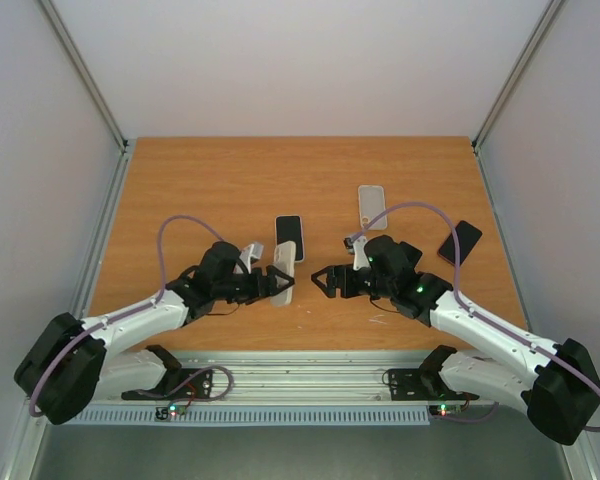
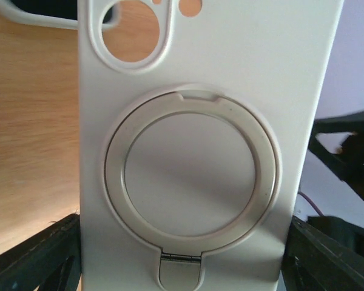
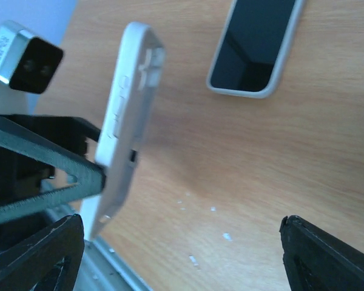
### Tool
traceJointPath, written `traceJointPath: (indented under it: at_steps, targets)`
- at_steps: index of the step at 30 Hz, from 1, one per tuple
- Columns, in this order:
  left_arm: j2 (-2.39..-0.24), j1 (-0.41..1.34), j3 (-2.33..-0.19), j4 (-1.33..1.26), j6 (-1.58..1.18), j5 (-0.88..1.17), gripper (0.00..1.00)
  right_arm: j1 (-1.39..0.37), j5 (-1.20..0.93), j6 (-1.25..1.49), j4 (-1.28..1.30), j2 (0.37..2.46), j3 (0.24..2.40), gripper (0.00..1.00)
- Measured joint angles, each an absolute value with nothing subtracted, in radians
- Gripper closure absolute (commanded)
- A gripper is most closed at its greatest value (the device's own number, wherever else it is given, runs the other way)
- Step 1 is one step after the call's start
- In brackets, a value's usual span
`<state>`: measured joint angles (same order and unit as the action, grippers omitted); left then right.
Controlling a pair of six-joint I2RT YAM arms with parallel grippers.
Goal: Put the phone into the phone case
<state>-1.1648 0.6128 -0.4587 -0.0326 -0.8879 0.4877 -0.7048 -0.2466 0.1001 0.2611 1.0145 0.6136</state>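
Observation:
My left gripper is shut on a white phone case and holds it on edge above the table. In the left wrist view the case's back, with its round ring stand and camera cut-out, fills the frame between my fingers. A phone with a dark screen and pale rim lies flat just behind the case; it also shows in the right wrist view. My right gripper is open and empty, just right of the case.
A clear case lies at the back right of the middle. A black phone lies near the right edge. Small white specks dot the wooden table under my right gripper. Metal rails border the table.

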Motion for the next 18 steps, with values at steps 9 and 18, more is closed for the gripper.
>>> traceJointPath:
  at_steps: [9,18]
  targets:
    - [-1.165,0.736,-0.416,-0.282,-0.951,0.516,0.16,-0.705,-0.414,0.165,0.141,1.01,0.592,0.21]
    - [-1.181,0.812,-0.407,-0.421,-0.973,0.529,0.16,-0.704,-0.512,0.222,0.025,1.002,0.571,0.41]
